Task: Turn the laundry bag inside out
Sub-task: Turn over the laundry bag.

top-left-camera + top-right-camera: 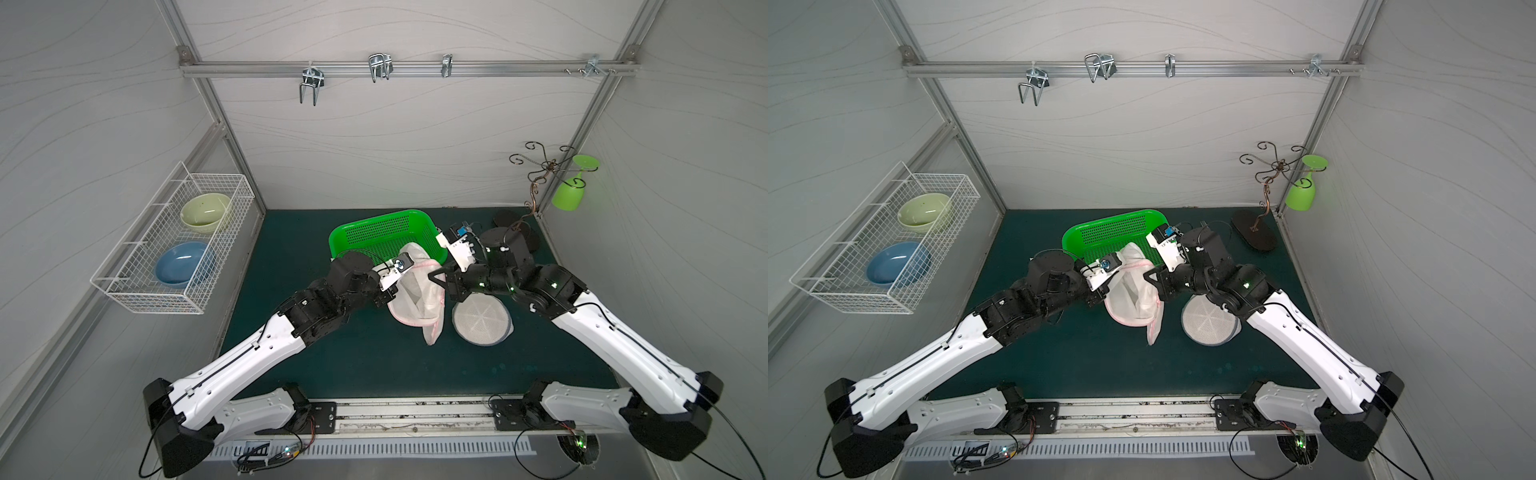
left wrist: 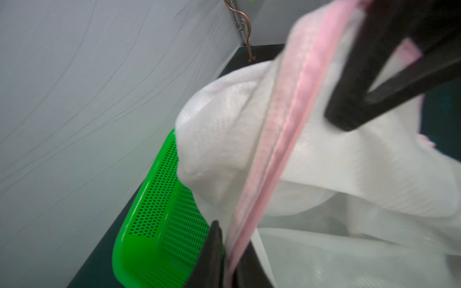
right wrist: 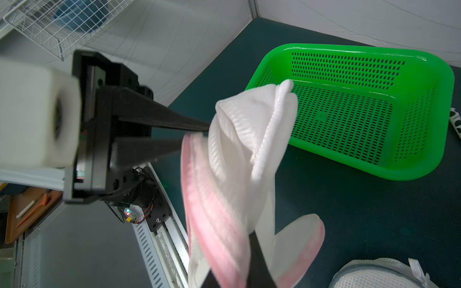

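Observation:
The laundry bag [image 1: 415, 293] [image 1: 1133, 291] is white mesh with a pink-trimmed rim. It hangs off the mat between my two grippers, just in front of a green perforated basket [image 1: 345, 235] [image 1: 1075, 239]. My left gripper [image 1: 386, 296] [image 1: 1099, 297] [image 2: 230, 237] is shut on the pink rim [image 2: 282, 139] at the bag's left side. Opposite it, my right gripper [image 1: 433, 276] [image 1: 1148, 276] [image 3: 240, 249] is shut on the rim. In the right wrist view the white body [image 3: 249, 129] bulges toward the basket [image 3: 424, 64], and a pink-edged flap [image 3: 299, 239] droops below.
A second, round mesh bag with grey trim [image 1: 482, 320] [image 1: 1210, 320] lies on the mat under my right arm. A wire rack with two bowls [image 1: 174, 245] hangs on the left wall. A metal stand [image 1: 540, 174] with a green glass [image 1: 567, 195] stands at the back right.

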Motion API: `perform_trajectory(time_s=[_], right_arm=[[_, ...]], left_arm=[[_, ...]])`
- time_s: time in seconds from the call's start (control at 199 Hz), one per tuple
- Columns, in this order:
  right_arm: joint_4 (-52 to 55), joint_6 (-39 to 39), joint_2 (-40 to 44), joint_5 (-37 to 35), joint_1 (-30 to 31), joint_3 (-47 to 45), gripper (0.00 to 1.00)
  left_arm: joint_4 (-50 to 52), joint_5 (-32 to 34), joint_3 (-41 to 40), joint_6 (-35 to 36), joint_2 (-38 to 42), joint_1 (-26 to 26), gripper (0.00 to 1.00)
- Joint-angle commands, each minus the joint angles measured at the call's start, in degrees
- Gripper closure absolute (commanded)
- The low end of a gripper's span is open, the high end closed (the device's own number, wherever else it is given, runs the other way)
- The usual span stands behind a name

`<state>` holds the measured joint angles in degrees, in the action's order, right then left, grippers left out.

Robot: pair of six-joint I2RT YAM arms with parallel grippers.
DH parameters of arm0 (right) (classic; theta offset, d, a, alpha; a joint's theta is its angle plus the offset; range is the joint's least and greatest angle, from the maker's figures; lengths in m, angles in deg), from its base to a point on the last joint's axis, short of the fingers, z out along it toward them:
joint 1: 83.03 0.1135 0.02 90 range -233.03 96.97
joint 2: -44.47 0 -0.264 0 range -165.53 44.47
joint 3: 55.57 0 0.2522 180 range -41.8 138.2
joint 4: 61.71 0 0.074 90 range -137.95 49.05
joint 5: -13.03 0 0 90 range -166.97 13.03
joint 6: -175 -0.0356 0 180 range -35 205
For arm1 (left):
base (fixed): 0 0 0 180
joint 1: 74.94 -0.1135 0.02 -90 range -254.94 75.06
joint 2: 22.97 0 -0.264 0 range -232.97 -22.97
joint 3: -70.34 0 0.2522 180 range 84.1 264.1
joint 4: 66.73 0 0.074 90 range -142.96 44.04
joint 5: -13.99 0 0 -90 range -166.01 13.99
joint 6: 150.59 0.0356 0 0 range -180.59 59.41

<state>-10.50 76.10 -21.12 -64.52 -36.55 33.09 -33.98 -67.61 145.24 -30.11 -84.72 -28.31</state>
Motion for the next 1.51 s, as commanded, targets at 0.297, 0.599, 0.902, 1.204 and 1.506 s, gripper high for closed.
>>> perform_trajectory(time_s=[0.297, 0.599, 0.902, 1.204, 1.506], right_arm=[[16.28, 25.61, -0.99, 1.91, 3.18, 1.61, 1.00], [11.67, 39.93, 7.40, 2.62, 10.49, -3.73, 1.00], [8.20, 45.24, 11.60, -0.59, 12.27, -4.37, 1.00], [3.76, 46.71, 15.18, -1.78, 12.32, -6.01, 1.00], [3.66, 43.73, 15.69, 2.75, 12.32, -5.60, 1.00]], left_arm=[[-2.32, -1.98, 6.53, 3.05, 3.60, -0.39, 1.00], [10.34, -12.44, 14.43, -5.25, -2.98, -6.66, 1.00], [14.78, -21.92, 15.99, -9.72, -6.88, -8.59, 1.00], [16.29, -28.71, 12.30, -12.61, -7.74, -10.51, 0.94], [11.09, -35.10, 6.44, -15.08, -6.71, -13.41, 0.66]])
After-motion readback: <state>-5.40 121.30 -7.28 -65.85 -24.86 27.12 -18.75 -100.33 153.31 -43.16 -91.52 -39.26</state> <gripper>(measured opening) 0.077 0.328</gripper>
